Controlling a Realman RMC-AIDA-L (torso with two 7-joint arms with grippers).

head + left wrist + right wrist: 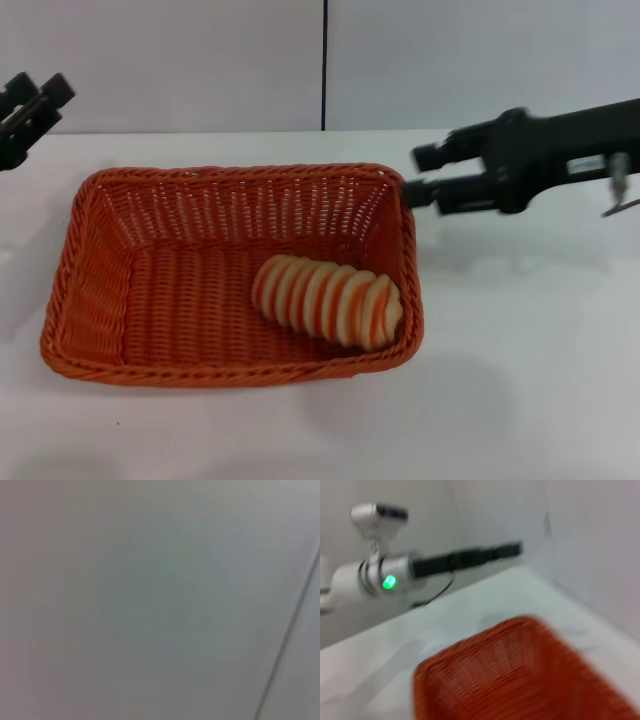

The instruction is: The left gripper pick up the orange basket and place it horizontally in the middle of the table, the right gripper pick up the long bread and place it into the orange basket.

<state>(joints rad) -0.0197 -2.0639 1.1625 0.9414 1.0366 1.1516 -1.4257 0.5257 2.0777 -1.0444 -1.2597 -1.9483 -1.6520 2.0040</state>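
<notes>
The orange basket (150, 270) lies lengthwise across the middle of the white table (530, 380). The long bread (330, 300), cream with orange-brown stripes, rests inside it against the right front corner. My right gripper (422, 174) hovers open and empty just past the basket's far right corner, above the rim. My left gripper (35, 100) is raised at the far left edge, apart from the basket, its fingers spread with nothing between them. The right wrist view shows the basket (520, 685) below and the left arm with its green light (389, 582). The left wrist view shows only a blurred grey surface.
A pale wall with a dark vertical seam (324, 65) stands behind the table. Bare white tabletop lies to the right of the basket and in front of it.
</notes>
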